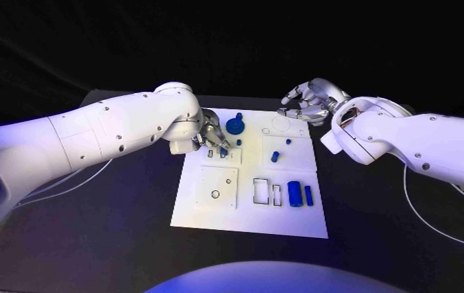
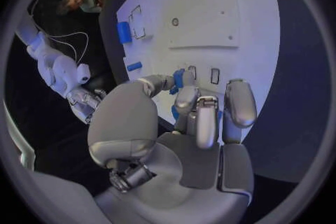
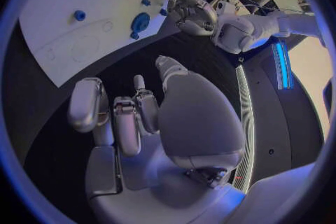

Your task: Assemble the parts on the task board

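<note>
The table (image 1: pixel 116 239) is black, with a dull, even top. One thing lies directly on it: a white board (image 1: pixel 247 222), rectangular, flat on the top at the middle of the table and reaching from near the far edge towards the near edge. The board is set slightly askew to the table's edges, and bare black top shows on its left, right and near sides.
</note>
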`<state>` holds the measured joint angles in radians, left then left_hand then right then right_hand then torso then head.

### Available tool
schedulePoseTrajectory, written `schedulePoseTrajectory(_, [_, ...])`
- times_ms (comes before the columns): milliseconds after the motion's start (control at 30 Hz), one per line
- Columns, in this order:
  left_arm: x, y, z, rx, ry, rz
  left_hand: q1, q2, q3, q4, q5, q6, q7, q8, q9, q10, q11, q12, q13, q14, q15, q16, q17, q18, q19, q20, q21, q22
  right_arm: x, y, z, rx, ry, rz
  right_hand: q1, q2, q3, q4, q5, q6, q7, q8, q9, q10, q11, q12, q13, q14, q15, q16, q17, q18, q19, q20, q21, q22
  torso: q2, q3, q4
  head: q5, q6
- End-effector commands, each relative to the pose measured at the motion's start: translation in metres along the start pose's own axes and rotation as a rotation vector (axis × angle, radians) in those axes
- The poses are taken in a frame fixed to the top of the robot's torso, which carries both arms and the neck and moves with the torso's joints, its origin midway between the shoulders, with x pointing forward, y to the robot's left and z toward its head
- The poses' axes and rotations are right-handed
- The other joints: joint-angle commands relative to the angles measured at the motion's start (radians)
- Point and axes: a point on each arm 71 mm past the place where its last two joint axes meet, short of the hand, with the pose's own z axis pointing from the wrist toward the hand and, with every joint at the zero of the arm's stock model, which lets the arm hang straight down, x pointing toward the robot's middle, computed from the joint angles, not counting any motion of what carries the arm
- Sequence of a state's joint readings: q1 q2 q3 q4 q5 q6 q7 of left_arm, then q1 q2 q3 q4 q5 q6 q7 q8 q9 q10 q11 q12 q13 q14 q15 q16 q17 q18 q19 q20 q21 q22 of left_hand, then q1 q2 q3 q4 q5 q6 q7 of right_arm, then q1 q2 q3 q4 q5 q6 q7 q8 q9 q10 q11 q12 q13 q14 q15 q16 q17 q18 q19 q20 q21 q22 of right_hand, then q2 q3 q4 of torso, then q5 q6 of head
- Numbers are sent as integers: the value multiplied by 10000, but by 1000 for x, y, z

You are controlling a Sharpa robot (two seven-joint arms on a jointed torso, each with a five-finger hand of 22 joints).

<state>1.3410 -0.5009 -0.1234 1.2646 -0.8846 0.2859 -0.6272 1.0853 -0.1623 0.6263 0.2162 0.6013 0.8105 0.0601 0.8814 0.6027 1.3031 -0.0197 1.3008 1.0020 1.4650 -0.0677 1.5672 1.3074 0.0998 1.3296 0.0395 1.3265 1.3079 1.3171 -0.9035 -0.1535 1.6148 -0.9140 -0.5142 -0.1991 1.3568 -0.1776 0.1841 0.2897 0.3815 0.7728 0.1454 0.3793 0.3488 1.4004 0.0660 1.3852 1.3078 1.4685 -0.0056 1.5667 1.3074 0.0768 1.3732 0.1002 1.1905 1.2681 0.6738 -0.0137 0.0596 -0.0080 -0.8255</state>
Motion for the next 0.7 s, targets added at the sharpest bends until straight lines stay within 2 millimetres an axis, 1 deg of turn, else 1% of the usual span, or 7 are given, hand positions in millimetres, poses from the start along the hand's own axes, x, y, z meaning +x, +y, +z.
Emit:
schedulePoseTrajectory(33, [0, -1, -1, 87, -365, 594, -89, -11, 2486, -2554, 67, 192, -105, 52, 8, 59, -18, 18, -7, 1058, -55, 36, 2634, -164, 74, 6, 69, 261, 2, 1, 0, -70, 107, -82, -119, 17, 56, 5, 59, -5, -30, 61, -14, 4, -68, -7, 215, 960, -58, -47, 2370, 186, 2, -59, -57, 10, 5, -5, -6, 18, -6])
schedulePoseTrajectory(67, [1, 0, -1, 78, -370, 631, -89, -11, 2486, -2554, 67, 192, -105, 52, 8, 59, -18, 18, -7, 1058, -55, 36, 2634, -164, 74, 6, 69, 261, 2, 1, 0, -72, 108, -81, -119, 17, 56, 5, 59, -5, -30, 61, -14, 4, -68, -7, 215, 960, -58, -47, 2370, 186, 2, -59, -57, 10, 3, -5, -10, 28, -3])
schedulePoseTrajectory(267, [3, 6, 0, -18, -486, 858, -94, -16, 2489, -2560, 78, 202, -107, 53, 9, 58, -19, 9, -21, 1058, -57, 36, 2634, -163, 73, 3, 67, 261, 3, 0, 0, -71, 107, -73, -119, 17, 56, 5, 59, -5, -30, 61, -14, 4, -68, -7, 215, 960, -58, -47, 2370, 186, 2, -59, -57, 10, -6, -9, 13, 27, -21])
schedulePoseTrajectory(333, [3, 7, 0, -30, -514, 891, -96, -19, 2490, -2563, 80, 206, -107, 54, 10, 61, -19, 8, -20, 1058, -58, 36, 2634, -162, 71, 3, 65, 259, 3, 0, 0, -71, 110, -71, -134, 16, 69, 5, 70, -7, -30, 68, -15, -11, -69, -22, 194, 956, -58, -51, 2356, 194, -12, -60, -89, -12, -6, -3, 9, 36, -17])
schedulePoseTrajectory(467, [5, 9, 1, 35, -575, 922, -96, -20, 2490, -2564, 81, 208, -108, 54, 10, 61, -20, 6, -23, 1058, -58, 36, 2634, -164, 77, 2, 72, 266, 3, 0, 0, -72, 120, -68, -134, 16, 69, 5, 70, -7, -30, 68, -15, -11, -69, -22, 194, 956, -58, -51, 2356, 194, -12, -60, -89, -12, 7, -2, -8, 51, -10])
schedulePoseTrajectory(667, [5, 9, 2, 139, -784, 937, -100, -21, 2491, -2567, 81, 215, -109, 53, 10, 76, -21, 16, 0, 1058, -59, 36, 2634, -166, 83, 1, 78, 272, 4, 0, 0, -72, 128, -65, -134, 16, 69, 5, 70, -7, -30, 68, -15, -11, -69, -22, 194, 956, -58, -51, 2356, 194, -12, -60, -89, -12, 15, 1, -16, 54, -4])
schedulePoseTrajectory(700, [5, 9, 2, 152, -814, 931, -100, -21, 2491, -2567, 81, 215, -109, 53, 10, 76, -21, 16, 0, 1058, -59, 36, 2634, -166, 83, 1, 78, 272, 4, 0, 0, -72, 128, -65, -134, 16, 69, 5, 70, -7, -30, 68, -15, -11, -69, -22, 194, 956, -58, -51, 2356, 194, -12, -60, -89, -12, 11, 7, -14, 53, -2])
